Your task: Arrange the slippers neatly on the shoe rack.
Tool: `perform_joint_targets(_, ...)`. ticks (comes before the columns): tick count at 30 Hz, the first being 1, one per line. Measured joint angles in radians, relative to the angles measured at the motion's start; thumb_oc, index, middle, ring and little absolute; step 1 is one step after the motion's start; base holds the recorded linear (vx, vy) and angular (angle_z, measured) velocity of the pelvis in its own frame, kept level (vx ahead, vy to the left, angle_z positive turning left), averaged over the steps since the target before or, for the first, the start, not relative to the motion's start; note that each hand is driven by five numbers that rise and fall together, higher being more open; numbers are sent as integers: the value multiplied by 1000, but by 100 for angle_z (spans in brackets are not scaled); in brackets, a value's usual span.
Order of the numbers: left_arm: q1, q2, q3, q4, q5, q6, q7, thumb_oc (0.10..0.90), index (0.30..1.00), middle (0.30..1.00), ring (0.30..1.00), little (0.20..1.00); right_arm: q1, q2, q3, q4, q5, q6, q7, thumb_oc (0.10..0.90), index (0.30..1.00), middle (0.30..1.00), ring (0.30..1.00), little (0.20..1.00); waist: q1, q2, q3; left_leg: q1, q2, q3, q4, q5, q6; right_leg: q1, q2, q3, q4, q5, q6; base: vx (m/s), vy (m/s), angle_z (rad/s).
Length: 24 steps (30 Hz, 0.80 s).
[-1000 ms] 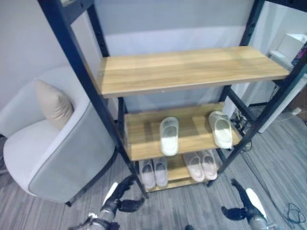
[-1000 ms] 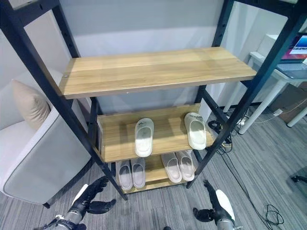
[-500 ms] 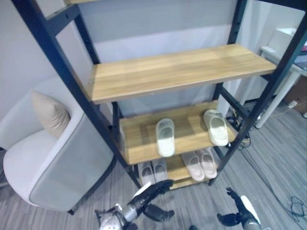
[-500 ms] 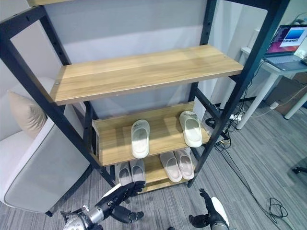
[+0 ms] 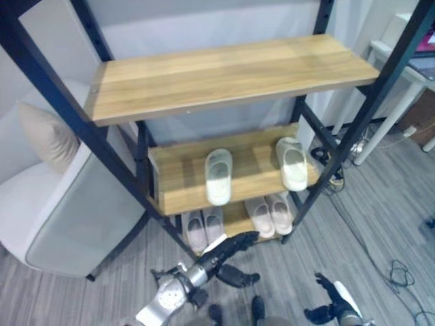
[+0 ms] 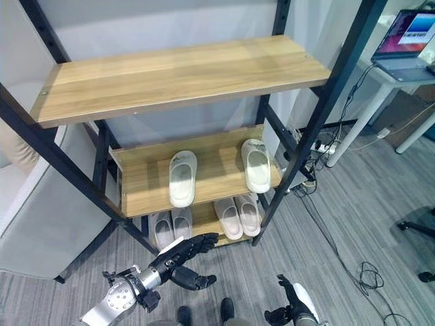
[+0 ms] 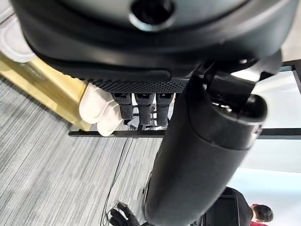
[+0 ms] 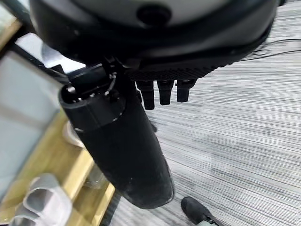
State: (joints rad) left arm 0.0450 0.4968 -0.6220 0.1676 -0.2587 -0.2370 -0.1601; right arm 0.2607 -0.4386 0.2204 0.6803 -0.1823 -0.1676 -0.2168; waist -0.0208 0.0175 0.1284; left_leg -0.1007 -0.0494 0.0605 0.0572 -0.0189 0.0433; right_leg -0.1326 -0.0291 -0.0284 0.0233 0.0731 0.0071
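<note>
The shoe rack has its top cut off by the upper frame edge, and its black posts cross in front of the shelf ends. On the middle shelf, in the centre of the frame, two white slippers lie well apart: one left of centre, the other at the right end, close behind the right post. The bottom shelf is largely hidden under the middle one; two pale pairs show there, one pair to the left and one pair to the right, each pair side by side.

The left hand reaches from the lower left toward the bottom shelf's front edge, fingers straight and slightly spread, holding nothing. The right hand hangs at the lower right edge over the grey floor, partly cut off, fingers loosely extended and empty.

A grey armchair with a beige cushion stands at the left, half behind the rack's post. A white desk with a laptop sits at the upper right. In the left wrist view a person shows small in the corner.
</note>
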Motion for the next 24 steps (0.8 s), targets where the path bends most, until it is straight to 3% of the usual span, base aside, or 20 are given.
perform_joint_targets(5, 3, 48, 11, -53, 39, 7, 18, 800, 900, 900, 900, 900, -29, 47, 20, 32, 8, 1, 5, 800, 900, 900, 900, 900, -2, -17, 5, 49, -11, 52, -78, 44, 26, -46, -17, 13, 69, -27, 38, 40, 79, -31)
perform_joint_targets(7, 4, 52, 25, -57, 41, 7, 28, 800, 900, 900, 900, 900, -55, 67, 58, 65, 3, 0, 12, 800, 900, 900, 900, 900, 14, -27, 4, 58, 0, 95, -99, 51, 43, -74, -58, -73, 135, -69, 44, 61, -10, -50)
perform_joint_targets(8, -4, 66, 28, -57, 65, 7, 37, 800, 900, 900, 900, 900, -66, 86, 73, 93, -7, 3, 9, 800, 900, 900, 900, 900, 18, -47, 3, 72, -4, 102, -96, 43, 47, -67, -104, -132, 163, -75, 51, 53, -46, -27)
perform_joint_targets(9, -24, 74, 29, -53, 88, 7, 44, 800, 900, 900, 900, 900, -68, 86, 74, 110, -12, 2, 7, 800, 900, 900, 900, 900, 18, -61, 2, 83, -5, 99, -93, 40, 44, -43, -121, -123, 170, -77, 57, 58, -85, -8)
perform_joint_targets(12, -65, 70, 48, -50, 88, 6, 81, 800, 900, 900, 900, 900, -78, 90, 82, 129, -15, 5, 8, 800, 900, 900, 900, 900, 25, -63, 1, 86, 16, 91, -93, 44, 36, -13, -150, -105, 145, -79, 84, 45, -81, 6)
perform_joint_targets(14, -77, 72, 71, -50, 88, 5, 91, 800, 900, 900, 900, 900, -95, 91, 81, 150, -20, 10, 9, 800, 900, 900, 900, 900, 25, -69, -2, 89, 15, 87, -94, 43, 33, 9, -163, -97, 79, -30, 93, 97, -118, 9)
perform_joint_targets(15, -82, 70, 77, -50, 88, 5, 98, 800, 900, 900, 900, 900, -98, 93, 81, 153, -22, 12, 8, 800, 900, 900, 900, 900, 22, -68, -2, 91, 15, 83, -95, 40, 23, 20, -171, -84, 64, -29, 114, 147, -178, 2)
perform_joint_targets(18, -85, 66, 88, -57, 114, 4, 135, 800, 900, 900, 900, 900, -119, 110, 84, 183, -23, 21, 28, 800, 900, 900, 900, 900, 26, -28, -4, 130, 51, 69, -118, 53, -9, 94, -117, -66, -15, -19, 109, 158, -214, -4)
perform_joint_targets(19, -85, 65, 88, -59, 118, 2, 135, 800, 900, 900, 900, 900, -116, 113, 84, 183, -23, 21, 29, 800, 900, 900, 900, 900, 26, -25, -5, 139, 54, 65, -118, 51, -15, 106, -110, -64, -22, -19, 108, 132, -172, -5)
perform_joint_targets(20, -84, 49, 101, -63, 128, -3, 137, 800, 900, 900, 900, 900, -113, 112, 85, 188, -24, 20, 30, 800, 900, 900, 900, 900, 25, -15, -12, 143, 74, 54, -116, 40, -43, 117, -91, -64, -33, -23, 104, 166, -231, -2)
perform_joint_targets(24, -89, 15, 157, -109, 157, -8, 183, 800, 900, 900, 900, 900, -97, 112, 94, 197, -24, 21, 37, 800, 900, 900, 900, 900, 23, -23, -19, 150, 104, 37, -137, 55, -75, 156, -62, -80, -109, 2, 79, 99, -172, 7)
